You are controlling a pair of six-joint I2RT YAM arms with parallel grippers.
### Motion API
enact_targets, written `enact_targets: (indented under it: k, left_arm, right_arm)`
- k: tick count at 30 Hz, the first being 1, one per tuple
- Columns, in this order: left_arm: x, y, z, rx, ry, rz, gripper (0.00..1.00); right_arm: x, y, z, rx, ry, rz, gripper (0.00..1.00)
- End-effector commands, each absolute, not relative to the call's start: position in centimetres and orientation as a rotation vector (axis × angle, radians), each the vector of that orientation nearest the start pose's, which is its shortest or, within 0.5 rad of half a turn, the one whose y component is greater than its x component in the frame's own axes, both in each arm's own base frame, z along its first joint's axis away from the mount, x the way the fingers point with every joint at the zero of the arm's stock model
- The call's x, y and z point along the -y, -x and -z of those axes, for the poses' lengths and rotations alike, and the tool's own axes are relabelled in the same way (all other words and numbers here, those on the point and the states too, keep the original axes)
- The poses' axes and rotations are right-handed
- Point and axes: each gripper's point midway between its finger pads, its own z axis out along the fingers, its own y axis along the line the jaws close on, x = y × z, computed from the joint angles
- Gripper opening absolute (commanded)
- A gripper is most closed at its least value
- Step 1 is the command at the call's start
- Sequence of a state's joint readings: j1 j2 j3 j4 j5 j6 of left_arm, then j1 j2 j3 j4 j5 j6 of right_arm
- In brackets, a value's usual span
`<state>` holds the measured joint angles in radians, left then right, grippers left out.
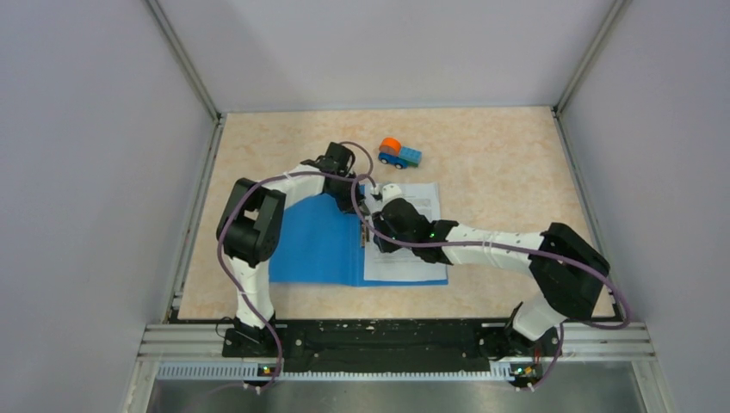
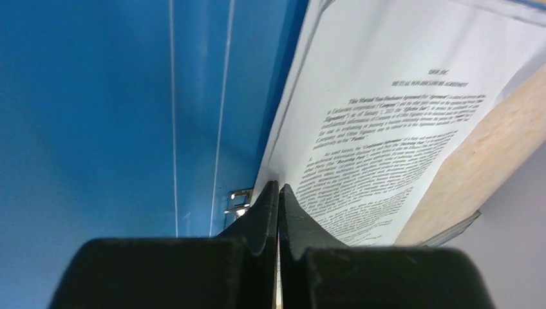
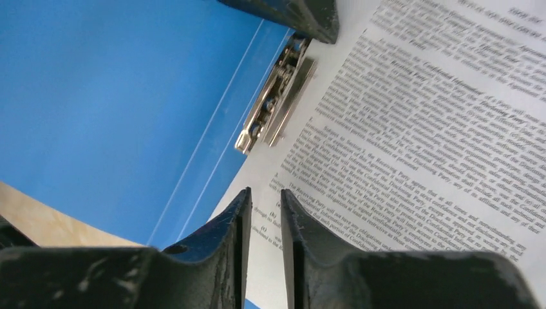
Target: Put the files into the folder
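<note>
left hand (image 2: pixel 278 193) fingers together at the files (image 2: pixel 386 129) edge by the clip (image 2: pixel 239 201); right hand (image 3: pixel 265 199) slightly apart, empty, over files in open folder (image 3: pixel 116 96).

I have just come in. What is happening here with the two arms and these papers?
Two robot arms are filing papers. The blue folder lies open on the table, and the files lie on its right half, their left edge by the metal clip. The left gripper, jaws shut, points at that edge beside the clip. The right gripper, jaws slightly apart and holding nothing, is over the same edge. Whether the clip holds the sheets, I cannot tell.
</note>
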<state>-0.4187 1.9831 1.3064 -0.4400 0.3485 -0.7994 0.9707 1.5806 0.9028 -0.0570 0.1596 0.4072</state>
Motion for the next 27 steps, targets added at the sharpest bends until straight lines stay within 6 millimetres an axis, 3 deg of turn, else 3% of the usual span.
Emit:
enact_targets:
  k: [1,5,9,15,20,22,23,26,27]
  left_arm:
    - [26.5,-38.6,-9.0,-2.663,0.307,0.803,0.00]
    - [27.7,-39.2,-11.9,-2.611,0.253,0.843,0.01]
    - [28.1,-39.6,-14.7,-2.548,0.216,0.854,0.10]
    - [25.3,-39.8,-17.0,-2.489,0.186,0.693,0.28]
    - [18.2,-40.0,-18.4,-2.412,0.274,0.447,0.59]
    - [14.7,-39.9,-19.3,-2.369,0.330,0.360,0.78]
    - [13.2,-39.6,-19.6,-2.353,0.357,0.334,0.83]
    - [8.8,-38.8,-20.4,-2.304,0.457,0.263,0.85]
    - [7.4,-38.5,-20.6,-2.286,0.489,0.233,0.95]
  right_arm:
    - [-32.8,-26.6,-11.5,-2.159,0.337,-0.565,0.26]
    - [-31.4,-27.5,-12.7,-2.122,0.221,-0.550,0.30]
    - [-30.3,-27.7,-13.4,-2.075,0.151,-0.546,0.38]
    - [-30.1,-28.1,-13.0,-2.072,0.150,-0.513,0.49]
    - [-30.8,-28.5,-11.9,-2.119,0.159,-0.486,0.62]
    - [-31.4,-28.9,-11.2,-2.147,0.174,-0.466,0.65]
    - [-31.8,-29.0,-10.8,-2.159,0.182,-0.460,0.66]
    - [-32.8,-29.6,-9.3,-2.201,0.197,-0.431,0.69]
    - [-33.1,-29.9,-8.8,-2.213,0.200,-0.417,0.70]
